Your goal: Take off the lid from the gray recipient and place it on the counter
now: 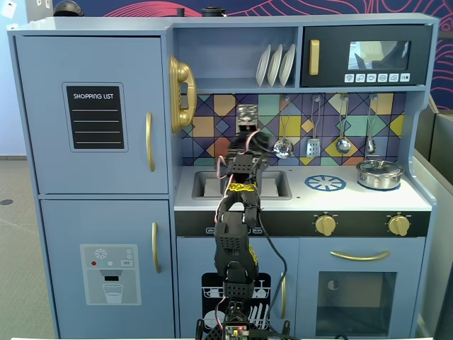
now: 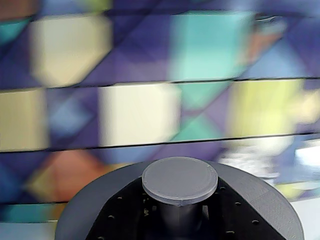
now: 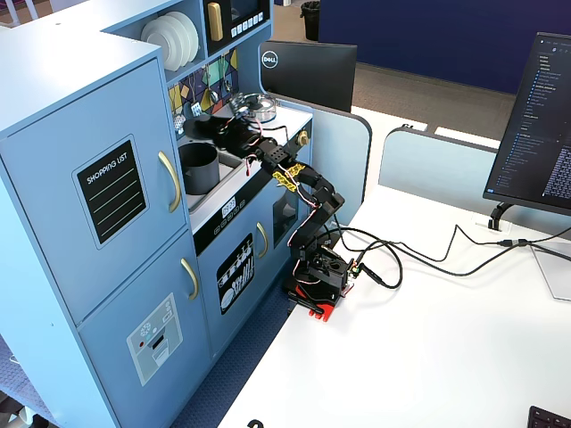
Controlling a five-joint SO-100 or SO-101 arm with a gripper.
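My gripper [image 2: 180,222] is shut on the stem under the small round knob [image 2: 180,180] of the matte dark gray lid [image 2: 260,200]. It holds the lid in the air in front of the coloured tile backsplash. In a fixed view the gripper [image 3: 218,126] holds the lid [image 3: 202,120] above the gray pot [image 3: 198,168], which stands open in the sink recess. In the front fixed view the arm hides the pot, and the lid [image 1: 265,140] shows dimly beside the gripper [image 1: 249,134]. The white counter [image 1: 354,200] carries a blue burner print [image 1: 325,183].
A shiny steel pot with a glass lid [image 1: 379,173] stands at the counter's right end and also shows in the side fixed view [image 3: 254,107]. Ladles and utensils [image 1: 343,144] hang on the backsplash. A shelf with plates [image 1: 274,65] is overhead.
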